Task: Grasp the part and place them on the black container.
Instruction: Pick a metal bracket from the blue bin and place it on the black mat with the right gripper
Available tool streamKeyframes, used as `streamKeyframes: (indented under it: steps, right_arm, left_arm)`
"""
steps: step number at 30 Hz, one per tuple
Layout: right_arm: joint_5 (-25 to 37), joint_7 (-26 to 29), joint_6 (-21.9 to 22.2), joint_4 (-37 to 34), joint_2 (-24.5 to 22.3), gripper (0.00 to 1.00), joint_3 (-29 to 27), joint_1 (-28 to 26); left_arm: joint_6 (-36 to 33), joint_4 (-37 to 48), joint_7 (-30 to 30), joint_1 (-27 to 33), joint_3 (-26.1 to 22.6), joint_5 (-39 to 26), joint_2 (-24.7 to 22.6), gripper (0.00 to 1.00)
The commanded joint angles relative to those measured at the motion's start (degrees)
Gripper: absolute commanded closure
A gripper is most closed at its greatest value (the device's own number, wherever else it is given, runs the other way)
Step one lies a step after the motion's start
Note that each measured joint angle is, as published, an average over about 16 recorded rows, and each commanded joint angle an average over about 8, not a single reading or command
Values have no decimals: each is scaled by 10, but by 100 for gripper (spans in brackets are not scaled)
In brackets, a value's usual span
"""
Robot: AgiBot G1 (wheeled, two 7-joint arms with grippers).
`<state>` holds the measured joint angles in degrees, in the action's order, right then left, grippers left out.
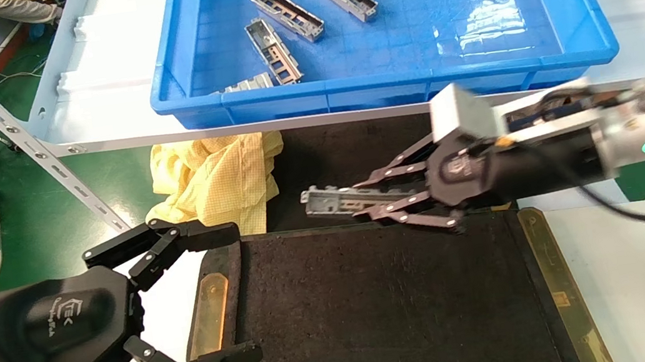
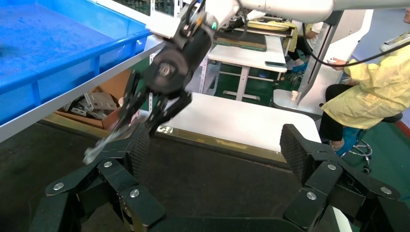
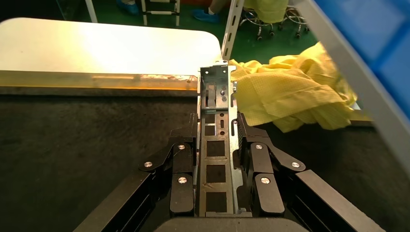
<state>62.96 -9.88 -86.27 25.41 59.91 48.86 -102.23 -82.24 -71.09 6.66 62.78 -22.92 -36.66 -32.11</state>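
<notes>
My right hand [image 1: 391, 196] is clamped on 1 part [image 1: 338, 200], gripping it along its length so the free end sticks out to the left. In the right wrist view the fingers [image 3: 181, 166] press both long sides of the part [image 3: 216, 150], cut-outs facing up. It hangs in the air over the far edge of the black tray [image 1: 378, 306], roughly centre-left of that edge, not touching the felt yet as far as I can tell. The left wrist view shows the same: right hand [image 2: 140, 121] tilted down, part [image 2: 104, 145] angled toward the tray [image 2: 203, 179].

My left hand [image 1: 189, 307] is spread wide and holds nothing, parked at the left edge of the tray, over the brass strip [image 1: 205, 314].

Progress: pick is done for this piece, carry is mostly done, release is left. The tray surface looks bare in every view, so I judge 0 parts placed so far. Still in the blue bin [image 1: 586, 36] on the far desk: 3 parts lying loose in the left half [image 1: 286, 12], plus 1 more half hidden behind the near bin wall [image 1: 249, 83]. So at least 4 more trips after this one.

A yellow cloth [image 1: 215, 180] lies bunched just beyond the tray's far left corner, near the part's free end but apart from it.

Next I judge: lower, set it flat on the felt, let go.
</notes>
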Motion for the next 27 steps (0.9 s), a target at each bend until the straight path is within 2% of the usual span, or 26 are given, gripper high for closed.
streamKeyframes:
  steps: [1, 17, 27]
  right_arm:
    - [-1, -16, 9, -15, 17, 100, 1, 11]
    - [30, -111, 70, -119, 143, 100, 22, 42]
    - [31, -133, 88, -135, 175, 100, 30, 66]
  left_arm:
    - [0, 0, 0, 0, 0, 0, 0, 0]
    - [0, 0, 0, 0, 0, 0, 0, 0]
    - [0, 0, 0, 0, 0, 0, 0, 0]
